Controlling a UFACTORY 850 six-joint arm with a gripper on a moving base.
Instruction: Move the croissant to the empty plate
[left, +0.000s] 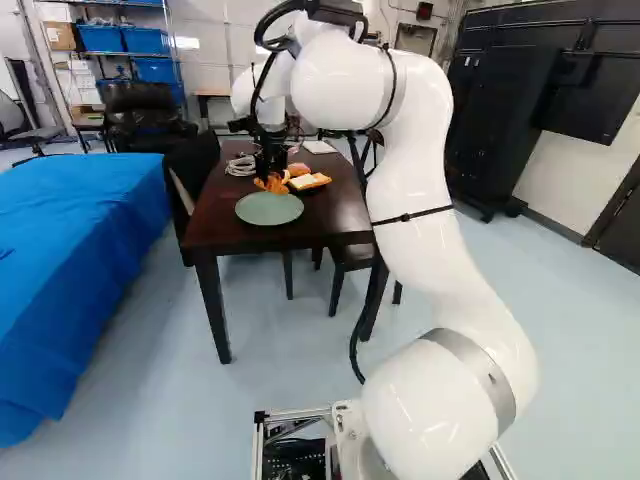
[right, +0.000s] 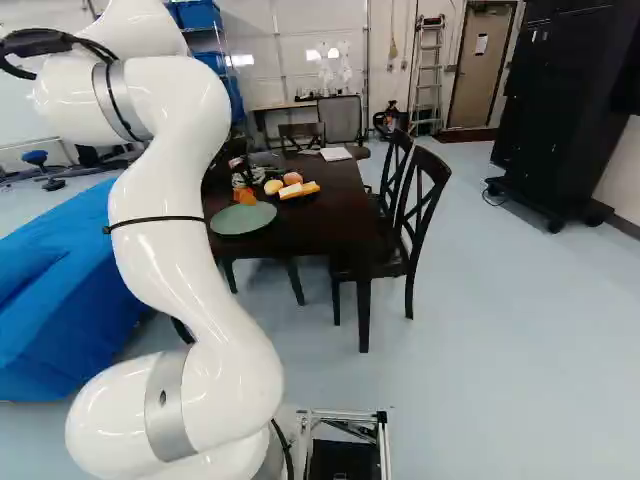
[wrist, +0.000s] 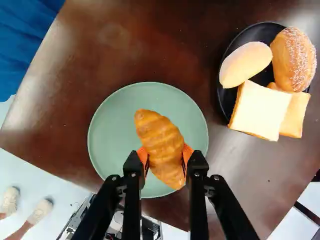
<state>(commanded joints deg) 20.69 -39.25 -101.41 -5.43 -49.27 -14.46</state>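
Gripping with one black two-finger gripper (left: 268, 176): orange pads (wrist: 188, 153) pressed to both long sides of one croissant, narrow gap filled by it. Counted one croissant, golden-brown, ridged, curved (wrist: 160, 137), held between the fingertips in wrist view. Pointing far tip ahead of the gripper (wrist: 166, 157), slightly off toward the side away from the black dish; near end reaching back between the fingers. Long axis running roughly along the fingers, on a slant, not crosswise.

Seen against one round pale-green plate (wrist: 112, 135) in wrist view; in both base views, at or above the plate's far edge. No contact with plate.

Beside the plate, apart from it: one round black dish (wrist: 224, 102). Counted four bread pieces on dish: one smooth pale oval roll (wrist: 245, 65), one sugar-topped brown roll (wrist: 294, 57), two square bread slices (wrist: 260, 110), partly overlapping.

All set on one dark-brown wooden table (wrist: 70, 80). Farther along tabletop: one coiled light cable (left: 241, 166), one flat white sheet-like item (right: 335, 153).

Around table: two dark wooden cross-backed chairs (right: 425, 205) along its right side in right base view; well left of table in left base view, one blue-covered surface (left: 75, 260).
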